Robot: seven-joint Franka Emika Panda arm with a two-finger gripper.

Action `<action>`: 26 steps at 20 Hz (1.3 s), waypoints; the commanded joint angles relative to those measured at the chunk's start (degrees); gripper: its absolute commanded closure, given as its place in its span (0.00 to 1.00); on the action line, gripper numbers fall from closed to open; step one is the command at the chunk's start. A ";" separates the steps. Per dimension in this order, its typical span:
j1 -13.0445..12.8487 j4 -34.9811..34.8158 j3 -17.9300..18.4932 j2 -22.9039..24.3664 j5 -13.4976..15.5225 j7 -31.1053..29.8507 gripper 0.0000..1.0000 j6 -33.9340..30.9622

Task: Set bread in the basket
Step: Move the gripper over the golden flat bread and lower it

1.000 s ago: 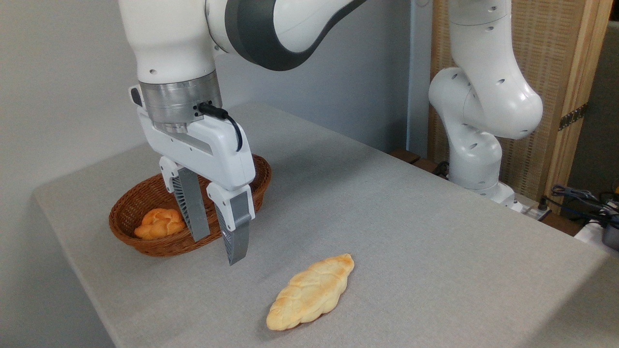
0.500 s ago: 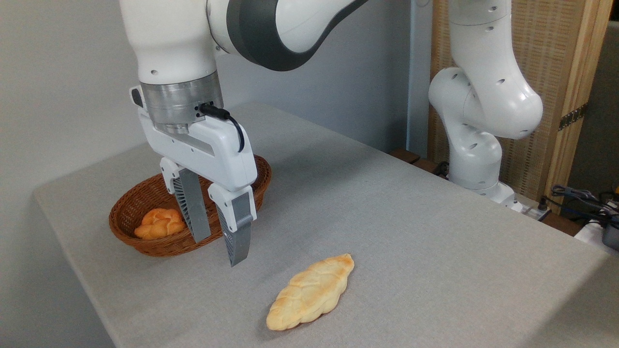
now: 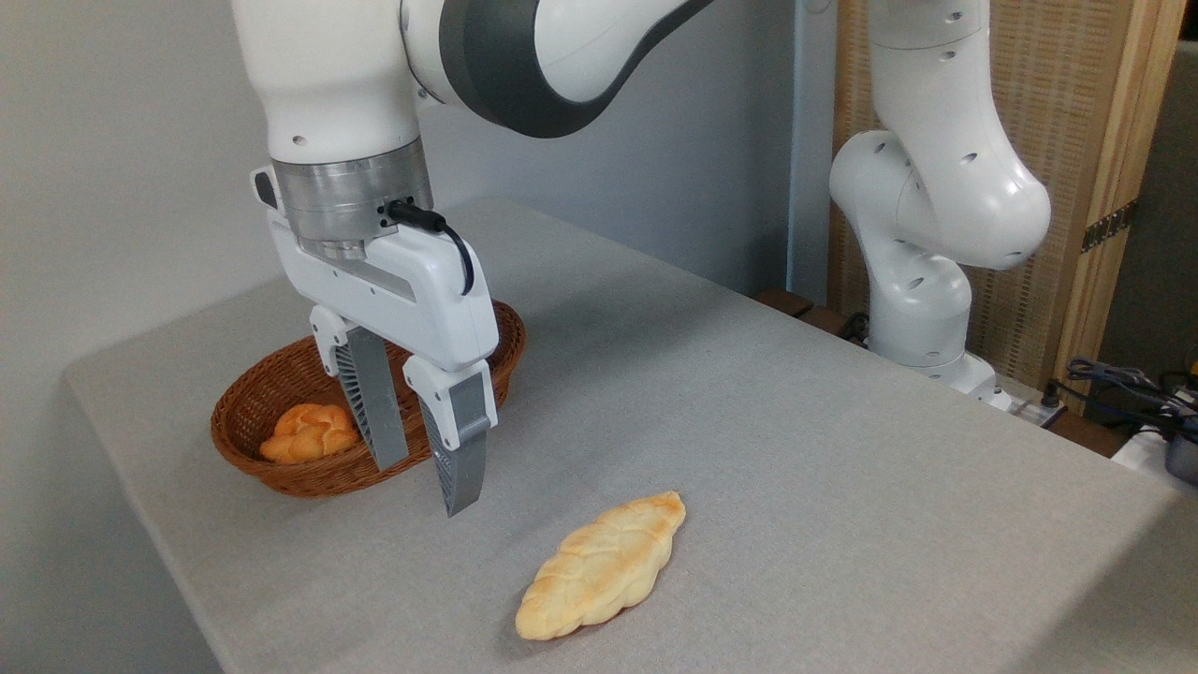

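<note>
The bread (image 3: 604, 564), a long pale golden braided loaf, lies flat on the grey table near the front edge. The reddish-brown wicker basket (image 3: 245, 401) stands at the left, partly hidden behind my fingers. My gripper (image 3: 426, 487) hangs open in front of the basket, above the table, with nothing between its fingers. It is to the left of the loaf and apart from it.
A small orange knotted bun (image 3: 309, 433) lies inside the basket at its left end. The robot's white base (image 3: 922, 281) stands at the table's back right. Cables (image 3: 1123, 384) lie off the table at the far right. The table's left edge runs close by the basket.
The gripper has hardly moved. The loaf, the bun and the basket have not moved.
</note>
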State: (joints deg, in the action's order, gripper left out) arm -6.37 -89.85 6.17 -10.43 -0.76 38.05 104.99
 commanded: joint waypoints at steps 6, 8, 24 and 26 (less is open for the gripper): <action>-0.49 -0.41 0.60 0.59 -0.64 0.89 0.00 -1.28; -0.40 -0.41 0.60 0.59 -0.64 0.89 0.00 -1.28; -0.05 -5.86 1.83 -4.41 -2.83 6.42 0.00 -5.33; 0.21 -5.86 2.00 -5.38 -4.50 7.03 0.00 -4.97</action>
State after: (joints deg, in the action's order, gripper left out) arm -6.22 -95.94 7.23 -14.47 -2.77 43.12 99.78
